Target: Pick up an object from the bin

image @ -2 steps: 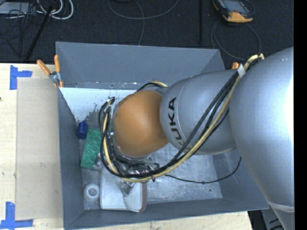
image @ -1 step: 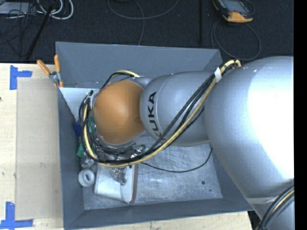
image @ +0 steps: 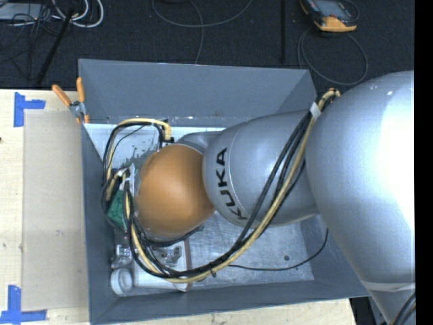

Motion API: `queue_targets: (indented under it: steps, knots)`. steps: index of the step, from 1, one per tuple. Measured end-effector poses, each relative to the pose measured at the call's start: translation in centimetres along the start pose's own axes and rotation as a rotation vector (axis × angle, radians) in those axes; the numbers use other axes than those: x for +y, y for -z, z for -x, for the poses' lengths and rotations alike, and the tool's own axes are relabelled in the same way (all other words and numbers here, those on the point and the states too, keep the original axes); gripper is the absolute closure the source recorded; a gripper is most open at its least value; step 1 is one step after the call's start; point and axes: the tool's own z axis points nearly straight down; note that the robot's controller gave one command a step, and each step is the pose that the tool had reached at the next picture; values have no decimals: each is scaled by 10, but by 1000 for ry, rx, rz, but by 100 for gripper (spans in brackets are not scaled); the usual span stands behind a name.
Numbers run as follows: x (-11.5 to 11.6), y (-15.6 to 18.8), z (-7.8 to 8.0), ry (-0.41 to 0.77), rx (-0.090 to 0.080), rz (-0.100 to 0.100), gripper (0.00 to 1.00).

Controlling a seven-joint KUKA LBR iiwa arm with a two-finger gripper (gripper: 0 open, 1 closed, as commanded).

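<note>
Arm (image: 365, 195) nearest, its orange cover (image: 172, 191) low over the bin's (image: 196, 87) left half; pincer state cannot be told. Likely the reach step: a green thing (image: 119, 207) lies just left of the cover, a white tube (image: 128, 281) below it. Next calls for closing on one, then a straight lift.

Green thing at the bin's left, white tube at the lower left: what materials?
Green thing: dark and matte, mostly covered; perhaps soft plastic or cloth, can't tell which. White tube: smooth with a slight sheen, likely plastic.

A robotics lab: KUKA arm (image: 270, 175), grey metal bin (image: 196, 90), loose cables (image: 88, 9)
</note>
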Motion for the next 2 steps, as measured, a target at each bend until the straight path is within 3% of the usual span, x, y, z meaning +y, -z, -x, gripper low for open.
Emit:
queue_targets:
  steps: [1,2]
  knots:
    - [-1,-1,-7,-7,20,8,100]
    - [-4,11,-7,-12,14,28,100]
